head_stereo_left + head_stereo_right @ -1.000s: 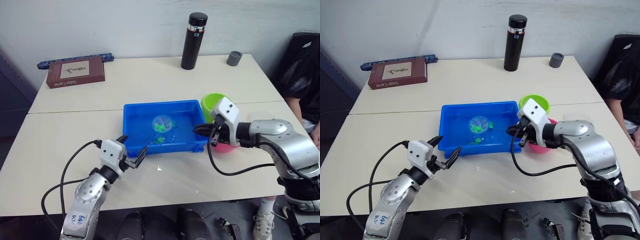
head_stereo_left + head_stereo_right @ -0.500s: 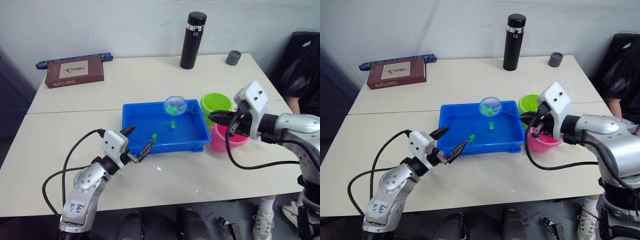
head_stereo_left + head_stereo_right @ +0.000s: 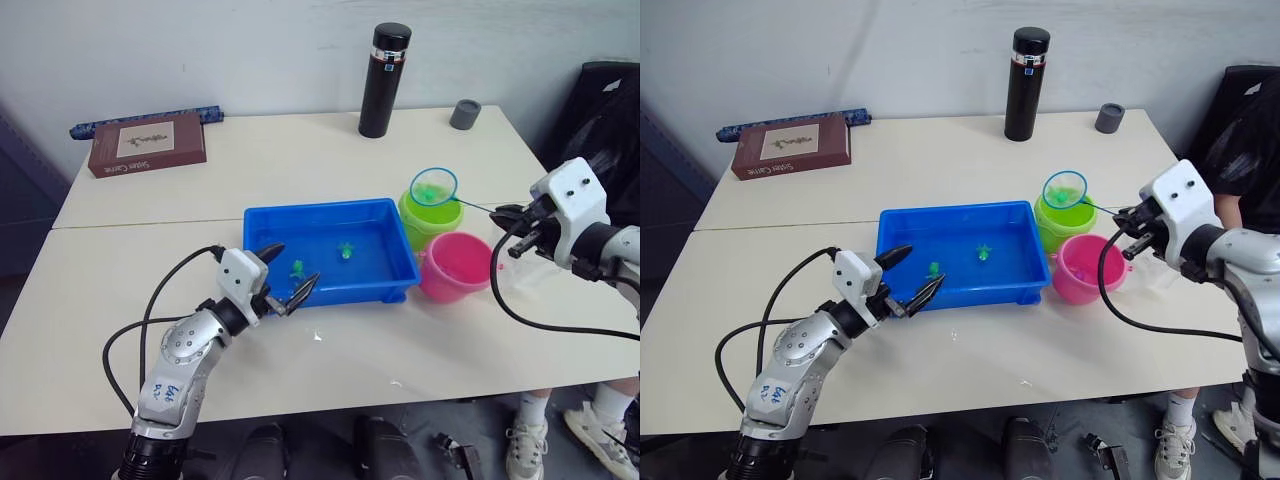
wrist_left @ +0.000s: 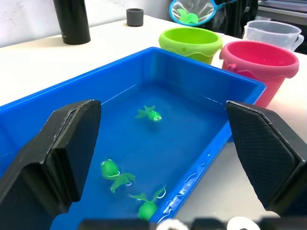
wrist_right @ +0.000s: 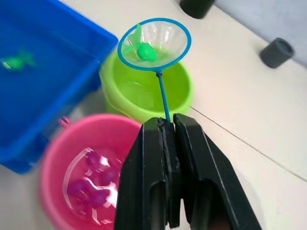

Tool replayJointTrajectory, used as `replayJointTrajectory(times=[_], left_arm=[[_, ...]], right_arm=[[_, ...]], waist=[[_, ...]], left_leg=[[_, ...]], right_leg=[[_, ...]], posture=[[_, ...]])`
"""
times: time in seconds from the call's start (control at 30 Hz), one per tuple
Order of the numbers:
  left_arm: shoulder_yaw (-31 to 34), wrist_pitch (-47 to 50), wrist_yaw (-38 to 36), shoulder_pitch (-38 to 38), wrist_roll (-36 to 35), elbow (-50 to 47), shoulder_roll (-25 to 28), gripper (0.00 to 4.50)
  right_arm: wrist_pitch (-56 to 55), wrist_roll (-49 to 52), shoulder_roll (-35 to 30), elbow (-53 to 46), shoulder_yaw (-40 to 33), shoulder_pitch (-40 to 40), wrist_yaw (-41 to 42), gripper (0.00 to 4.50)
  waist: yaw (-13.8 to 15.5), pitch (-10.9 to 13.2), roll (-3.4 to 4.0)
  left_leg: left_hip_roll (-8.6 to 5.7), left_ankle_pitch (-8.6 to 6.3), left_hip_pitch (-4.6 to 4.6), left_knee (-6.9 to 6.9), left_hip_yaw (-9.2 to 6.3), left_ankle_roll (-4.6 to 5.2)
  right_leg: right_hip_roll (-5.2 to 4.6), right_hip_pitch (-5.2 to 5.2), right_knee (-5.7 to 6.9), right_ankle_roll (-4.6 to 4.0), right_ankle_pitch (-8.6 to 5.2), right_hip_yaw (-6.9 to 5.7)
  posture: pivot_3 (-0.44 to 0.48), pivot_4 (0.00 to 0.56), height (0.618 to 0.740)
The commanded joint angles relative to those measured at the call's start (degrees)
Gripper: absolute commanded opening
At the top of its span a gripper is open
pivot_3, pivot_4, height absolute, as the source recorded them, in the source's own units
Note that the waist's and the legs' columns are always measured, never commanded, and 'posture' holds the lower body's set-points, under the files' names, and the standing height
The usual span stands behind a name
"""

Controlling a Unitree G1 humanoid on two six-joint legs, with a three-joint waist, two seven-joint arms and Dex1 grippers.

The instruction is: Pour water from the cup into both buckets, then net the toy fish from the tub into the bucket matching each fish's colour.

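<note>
On the far left of the pale tabletop (image 3: 150, 270) lies a flat reddish-brown book (image 3: 148, 143), well apart from the rest. The left pincer (image 3: 283, 273) hangs at the near rim of the tub (image 3: 265, 222), its two black, cross-hatched fingers spread wide and holding nothing. The tub is a shallow rectangular tray of glossy bright blue plastic, its long axis running left to right, with water in it and three small green toy fish (image 4: 149, 114) lying on its floor. Behind it stands a tall black flask (image 3: 385, 67), and farther right a small grey cap-like cup (image 3: 465, 114). Just right of the tub sit the smooth round buckets, touching or nearly so: the lime green bucket (image 3: 418, 222) farther back, the pink bucket (image 3: 455, 268) nearer, with several magenta fish (image 5: 98, 179) in its water. The net (image 5: 153, 44), a round blue-rimmed hoop, hovers over the green bucket with one green fish in its mesh; its thin handle runs right from the hoop to the right pincer (image 3: 1130, 229), whose fingers are pressed together on it. A clear plastic cup (image 4: 273, 32) stands just beyond the pink bucket, though its outline is faint.
</note>
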Motion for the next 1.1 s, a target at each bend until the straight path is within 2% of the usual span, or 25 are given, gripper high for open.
replayJointTrajectory(times=[0.03, 0.2, 0.5, 0.87, 1.1], left_arm=[[-0.4, -0.7, -0.2, -0.6, -0.4, -0.8, -0.2, 4.46], [-0.6, -0.8, -0.1, -0.5, -0.2, -0.7, -0.2, 4.46], [-0.5, -1.0, 0.5, 0.4, 0.0, -1.2, -0.3, 4.46], [-0.5, -1.6, 0.3, 1.1, 0.0, -1.1, -0.3, 4.46], [-0.5, -1.7, 0.2, 1.3, -0.1, -1.1, -0.3, 4.46]], right_arm=[[-9.4, -6.1, -1.2, 1.1, 1.1, 2.2, -2.0, 0.0], [-18.2, -12.1, -0.6, 5.1, 2.9, 2.9, -5.1, 0.0], [-41.6, -27.4, -4.4, 13.2, 5.9, 4.7, -11.8, 0.0], [-59.7, -42.3, -8.0, 19.0, 8.4, 5.7, -20.4, 0.0], [-64.2, -49.1, -9.5, 20.5, 8.5, 5.4, -25.5, 0.0]], waist=[[0.0, 0.0, 0.0], [0.0, 0.0, 0.0], [0.0, 0.0, 0.0], [-0.1, 0.0, 0.0], [-0.1, 0.0, 0.0]], left_leg=[[0.0, 0.0, 0.01, 0.01, 0.02, 0.0], [0.0, 0.01, 0.09, 0.0, 0.18, -0.01], [0.0, 0.02, 0.09, 0.0, 0.22, -0.04], [0.0, 0.04, 0.17, 0.02, 0.33, -0.07], [0.0, 0.12, 0.19, 0.02, 0.35, -0.2]], right_leg=[[0.01, 0.0, 0.01, 0.01, 0.01, 0.03], [0.05, -0.03, 0.07, 0.03, 0.02, 0.21], [0.06, -0.03, 0.07, 0.03, 0.02, 0.24], [0.08, -0.02, 0.12, 0.05, 0.03, 0.33], [0.08, -0.02, 0.16, 0.05, 0.03, 0.36]], posture=[[0.0, 0.15, 0.74], [0.0, 0.15, 0.74], [0.0, 0.15, 0.74], [0.0, 0.15, 0.74], [0.0, 0.15, 0.74]])
